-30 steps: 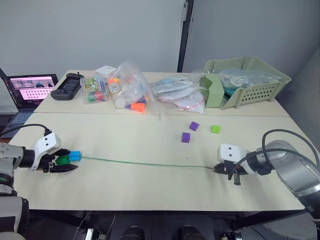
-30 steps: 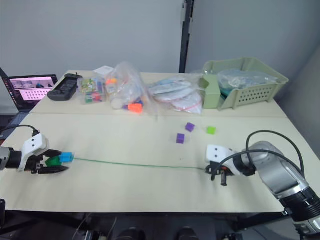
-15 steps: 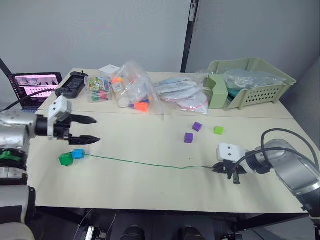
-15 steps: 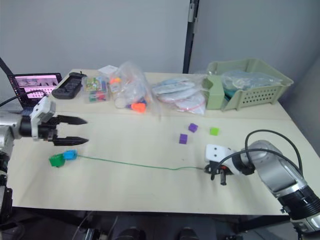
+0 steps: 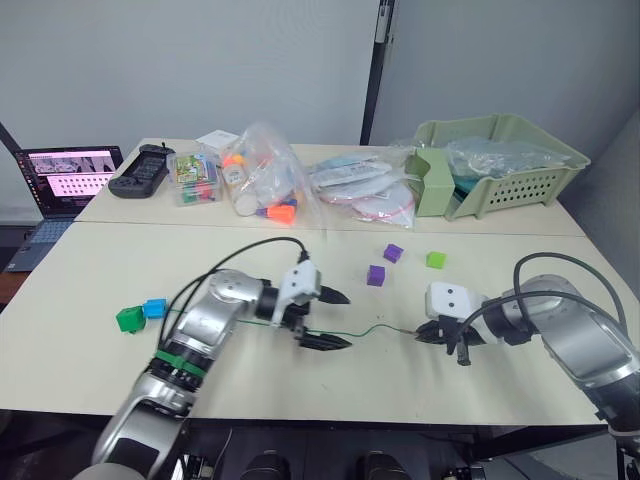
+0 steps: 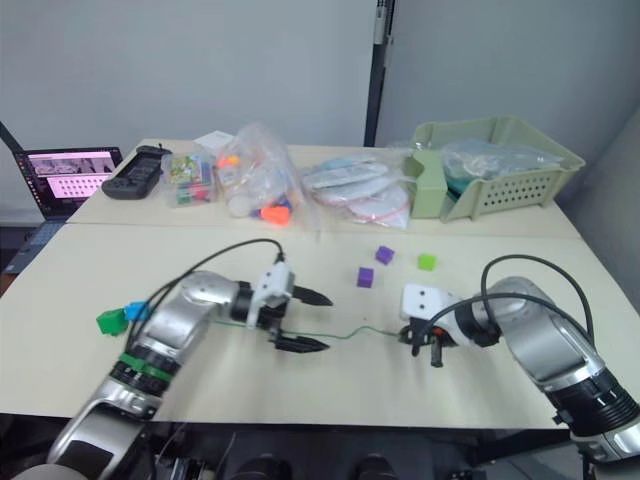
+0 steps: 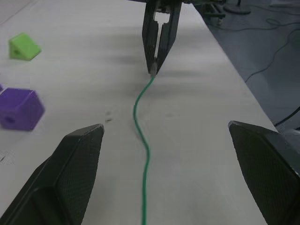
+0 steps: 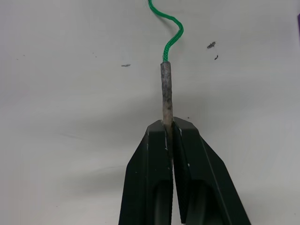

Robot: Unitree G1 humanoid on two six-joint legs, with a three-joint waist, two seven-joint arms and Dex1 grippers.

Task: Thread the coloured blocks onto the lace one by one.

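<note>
The left gripper [image 5: 325,320] has swung from the desk's [image 5: 480,385] left side to its middle, fingers spread wide astride the lace [image 7: 141,126]. The right gripper [image 8: 168,127] pinches the lace's pale tip right of the desk's middle. The dark green cube [image 5: 129,319] and blue cube [image 5: 154,308] sit threaded near the left edge; two purple cubes [image 5: 375,275] and the lime cube [image 5: 434,260] lie loose toward the back right.

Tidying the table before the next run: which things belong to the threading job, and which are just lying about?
Job: lace, blue block, dark green block, two purple blocks, lime block.
Lying about: laptop, controller, toy bags, basket.
</note>
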